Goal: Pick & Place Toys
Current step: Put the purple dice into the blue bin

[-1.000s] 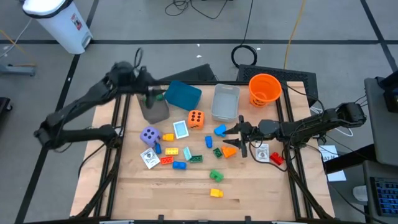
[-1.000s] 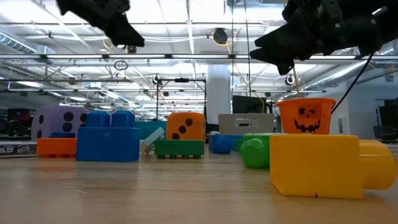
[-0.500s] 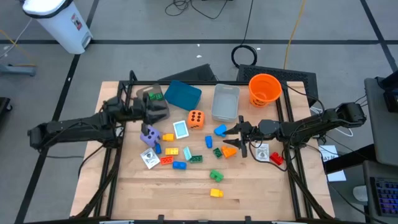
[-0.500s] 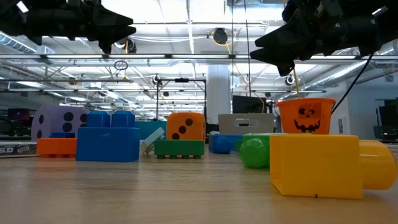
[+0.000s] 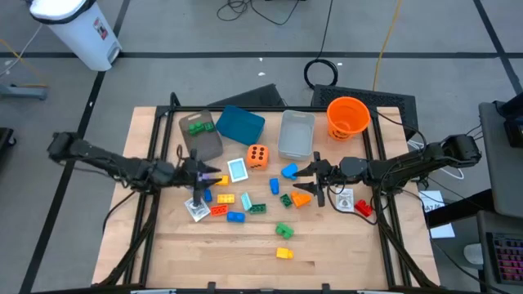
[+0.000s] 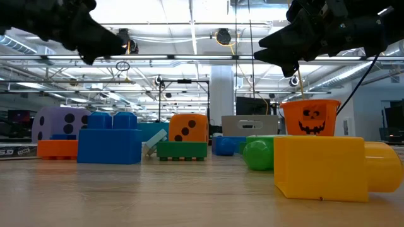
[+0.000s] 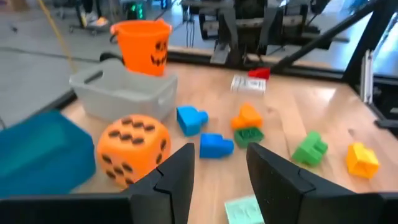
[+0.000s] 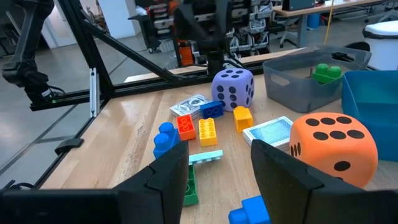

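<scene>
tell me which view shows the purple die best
The right wrist view: the purple die stands unobstructed, its dark spots plain. In the high view the left gripper covers most of it; the low view shows one face behind bricks; the left wrist view misses it.

Bare wood along the table's (image 5: pixel 343 253) near edge — bricks (image 5: pixel 237 208), orange die (image 5: pixel 257 156) crowding mid-table.

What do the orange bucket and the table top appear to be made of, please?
The orange bucket looks like smooth moulded plastic, with a uniform colour, a thin rim and a printed black face. The table top seems to be pale wood, probably matte, with visible grain.
</scene>
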